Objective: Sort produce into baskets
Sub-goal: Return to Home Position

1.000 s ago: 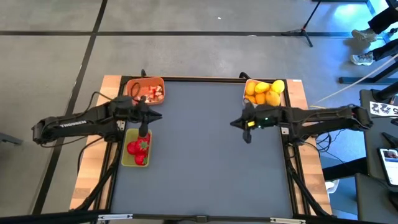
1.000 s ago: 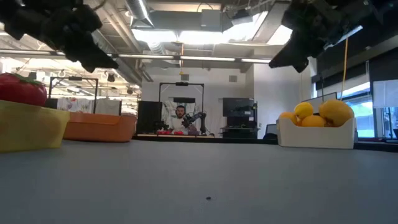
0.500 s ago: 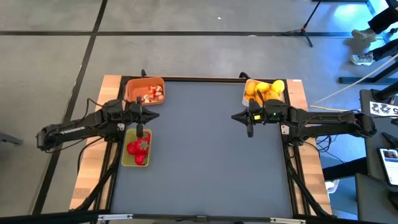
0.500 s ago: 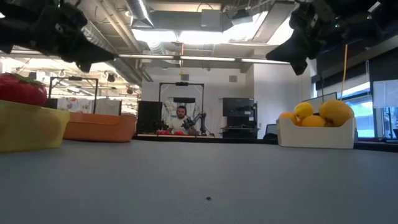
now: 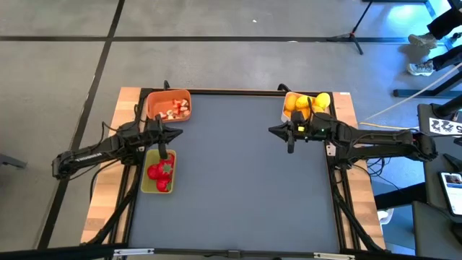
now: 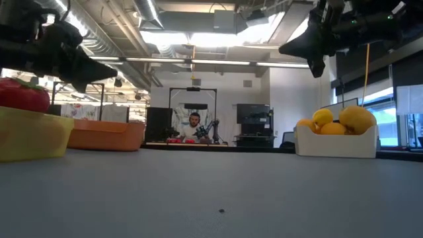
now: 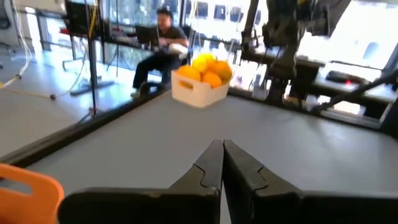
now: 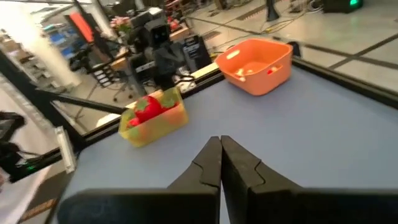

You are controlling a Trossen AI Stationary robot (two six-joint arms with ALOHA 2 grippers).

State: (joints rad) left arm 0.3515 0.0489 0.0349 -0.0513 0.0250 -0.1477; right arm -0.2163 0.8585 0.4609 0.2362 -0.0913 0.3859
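Three baskets stand on the grey mat. The orange basket at the far left holds pale-and-red bits. The yellow-green basket nearer on the left holds red strawberries. The white basket at the far right holds yellow and orange citrus. My left gripper hangs shut between the two left baskets, level, pointing toward the right edge, its fingers closed on nothing. My right gripper hangs shut beside the white basket, pointing toward the left edge, also with nothing between its fingers.
The middle of the grey mat lies bare between the two arms. Wooden strips border the mat left and right. Beyond the far edge, a person sits at another robot station.
My left gripper has drawn back toward the table's left edge and sunk, tipping up from a downward slant to level. My right gripper has drifted a little toward the far edge and tipped up toward level. The baskets and produce have stayed put.
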